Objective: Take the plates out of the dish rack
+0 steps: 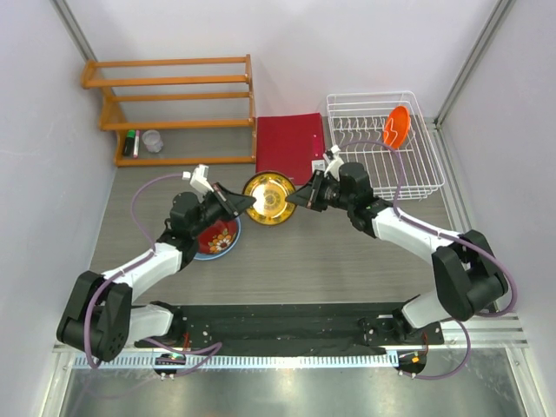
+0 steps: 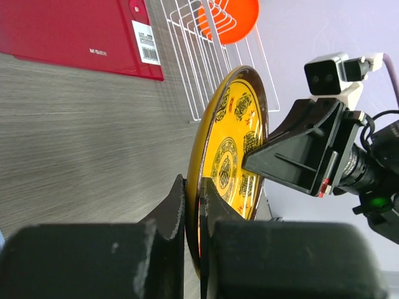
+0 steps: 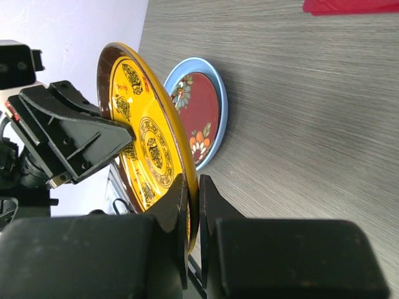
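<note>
The yellow patterned plate (image 1: 269, 198) hangs flat above the middle of the table, gripped from both sides. My left gripper (image 1: 248, 201) is shut on its left rim; in the left wrist view both fingers pinch the yellow plate (image 2: 234, 143). My right gripper (image 1: 294, 198) is shut on the opposite rim, with the yellow plate (image 3: 146, 143) between its fingers. The red floral plate (image 1: 219, 236) lies flat on the light blue plate (image 1: 208, 254) under my left arm. The orange plate (image 1: 397, 127) stands upright in the white wire dish rack (image 1: 430, 165) at the back right.
A flat red folder (image 1: 288, 143) lies behind the held plate, left of the rack. An orange wooden shelf (image 1: 174, 109) stands at the back left with a small cup (image 1: 152, 140) and markers (image 1: 130, 142) on its lowest level. Walls close in on both sides.
</note>
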Tool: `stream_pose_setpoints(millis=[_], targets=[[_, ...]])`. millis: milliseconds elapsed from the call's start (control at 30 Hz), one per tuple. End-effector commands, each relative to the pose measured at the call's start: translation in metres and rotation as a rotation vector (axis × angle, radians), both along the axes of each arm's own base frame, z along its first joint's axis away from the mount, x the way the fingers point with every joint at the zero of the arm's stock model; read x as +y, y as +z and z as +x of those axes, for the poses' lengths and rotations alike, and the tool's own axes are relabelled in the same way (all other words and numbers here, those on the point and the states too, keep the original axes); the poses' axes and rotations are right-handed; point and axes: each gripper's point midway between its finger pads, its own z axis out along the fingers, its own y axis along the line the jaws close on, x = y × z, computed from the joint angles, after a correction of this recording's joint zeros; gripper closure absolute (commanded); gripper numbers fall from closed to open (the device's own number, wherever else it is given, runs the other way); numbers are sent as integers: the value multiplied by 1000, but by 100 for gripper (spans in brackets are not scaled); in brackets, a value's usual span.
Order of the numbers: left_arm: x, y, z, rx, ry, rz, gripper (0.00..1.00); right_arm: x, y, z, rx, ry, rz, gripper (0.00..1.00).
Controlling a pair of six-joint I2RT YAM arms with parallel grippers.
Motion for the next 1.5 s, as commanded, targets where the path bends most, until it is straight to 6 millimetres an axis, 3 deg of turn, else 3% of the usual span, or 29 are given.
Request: stream_pose_setpoints(millis=[0,67,100,200,267,367,567,833,1067,1200,1400,1467], targets=[[3,-13,3,-11,8,42,100,21,32,-7,-64,95,118,97],[7,-17,5,-3,36,60,100,22,29,-5,-52,90,124,86],[9,-19,5,2,46,70,100,23,29,-6,-52,93,123,71],[23,-24,9,19,117,134,100,20,26,1,-60,68,94,56],[37,-24,11,36,189,185,100,17,25,3,-70,60,49,52],[51,-19,12,16,241,255,100,9,24,10,-80,17,-8,50],[100,-14,7,39,446,404,100,-13,23,24,-122,-76,-121,48],[150,-42,-16,172,657,513,100,-27,26,30,-144,-108,-179,45],[165,-61,-28,234,734,509,100,-42,22,36,-144,-141,-218,44],[168,-72,-31,267,740,542,100,-61,24,44,-140,-178,-247,44],[169,-90,-35,313,747,544,99,-121,44,67,-166,-301,-323,44],[169,-93,-35,320,746,540,94,-143,51,77,-179,-361,-354,44]])
